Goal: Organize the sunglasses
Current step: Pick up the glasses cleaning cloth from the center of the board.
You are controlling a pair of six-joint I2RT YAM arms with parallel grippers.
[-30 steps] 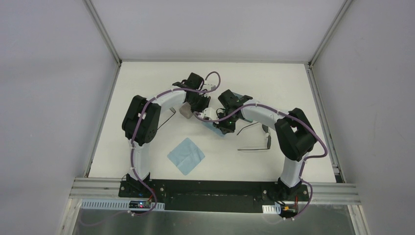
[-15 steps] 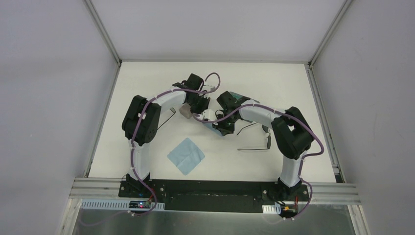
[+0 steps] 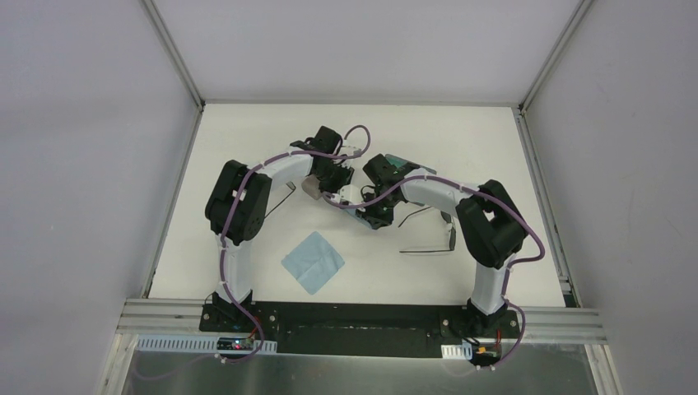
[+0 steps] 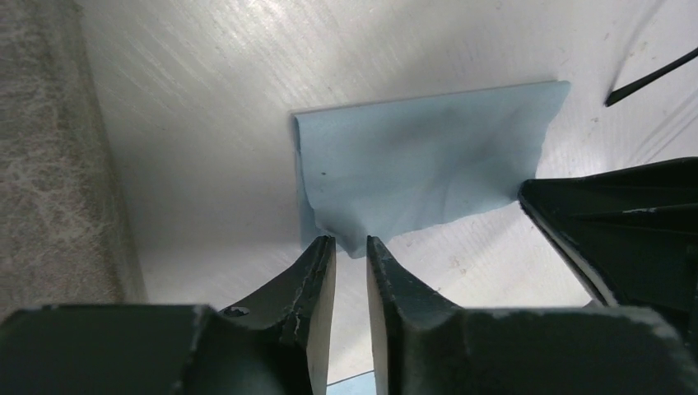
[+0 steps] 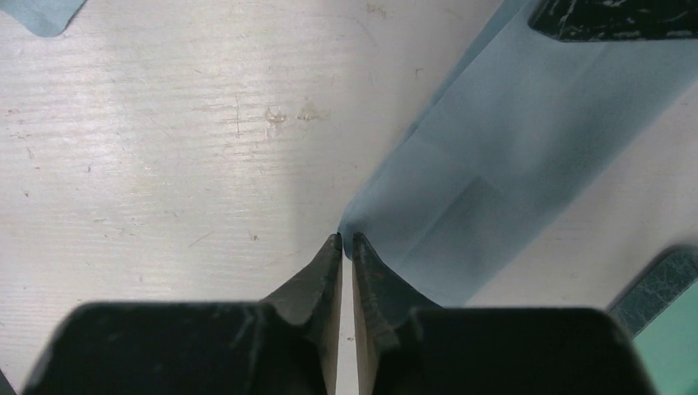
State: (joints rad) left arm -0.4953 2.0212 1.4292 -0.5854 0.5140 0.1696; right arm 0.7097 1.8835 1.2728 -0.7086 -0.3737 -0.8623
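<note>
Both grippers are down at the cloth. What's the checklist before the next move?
1. Left gripper clear of the blue cloth: jaws slightly apart, cloth corner right at the tips. Cannot tell.
2. Right gripper clear of the cloth: jaws almost together, cloth corner at the tips. Cannot tell.
3. Cloth lying flat: its edge near the left gripper curls. Not ok.
4. Room between the grippers: the right one crowds the edge of the left wrist view. Not ok.
5. Sunglasses located: one pair lies open, right of the cloth. Ok.
6. Second pair located: only one thin temple shows beside the left arm. Cannot tell.
</note>
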